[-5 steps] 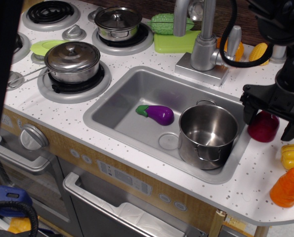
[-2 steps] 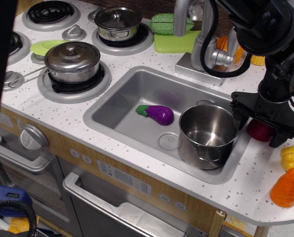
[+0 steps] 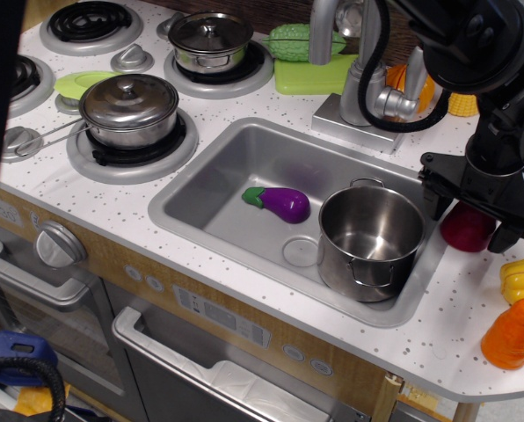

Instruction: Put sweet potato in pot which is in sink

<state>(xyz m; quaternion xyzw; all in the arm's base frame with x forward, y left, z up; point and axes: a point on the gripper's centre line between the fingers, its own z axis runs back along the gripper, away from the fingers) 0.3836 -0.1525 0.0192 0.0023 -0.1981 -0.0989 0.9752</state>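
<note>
Our pincer over the sweet potato, beside the sink

Our pincer (image 3: 469, 214) stands wide, one finger on each side of the sweet potato (image 3: 466, 230), which sits on the counter (image 3: 438, 334) directly beneath it; we cannot tell whether the fingers touch it. The pot (image 3: 370, 242) stands upright just left of the pincer in the sink (image 3: 244, 158), with the eggplant (image 3: 280, 203) farther left.
</note>
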